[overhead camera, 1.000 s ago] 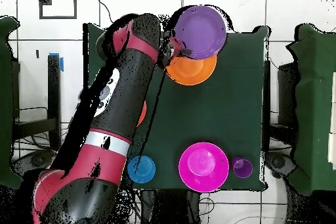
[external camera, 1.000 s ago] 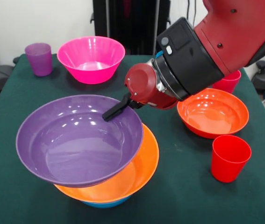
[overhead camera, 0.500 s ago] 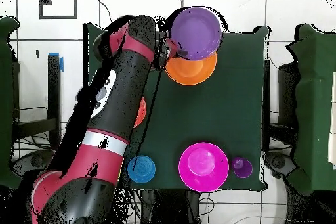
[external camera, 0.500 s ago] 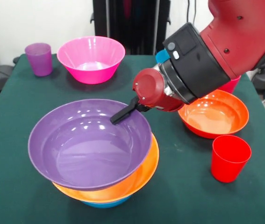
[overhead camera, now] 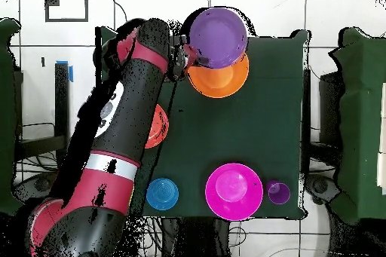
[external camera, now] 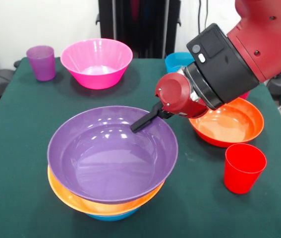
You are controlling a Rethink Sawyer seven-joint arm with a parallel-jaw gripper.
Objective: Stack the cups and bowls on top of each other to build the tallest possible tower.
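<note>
My gripper (external camera: 143, 122) is shut on the far rim of the large purple bowl (external camera: 108, 158), with one black finger showing inside the rim. This bowl lies almost level over the orange bowl (external camera: 73, 197), shifted slightly right of it. Whether the two touch I cannot tell. The orange bowl rests on a blue bowl (external camera: 109, 216); together they form the tower at the table's near edge. In the overhead view the gripper (overhead camera: 186, 56) meets the purple bowl (overhead camera: 219, 37) above the orange bowl (overhead camera: 223, 82).
A pink bowl (external camera: 96, 62) and a purple cup (external camera: 41, 62) stand at the far left. A red-orange bowl (external camera: 229, 124) and a red cup (external camera: 244, 167) sit at the right. A small blue bowl (external camera: 176, 60) peeks out behind the arm.
The gripper has carried the purple bowl rightward in the front view, and it now sits more squarely over the orange bowl. Nothing else has moved.
</note>
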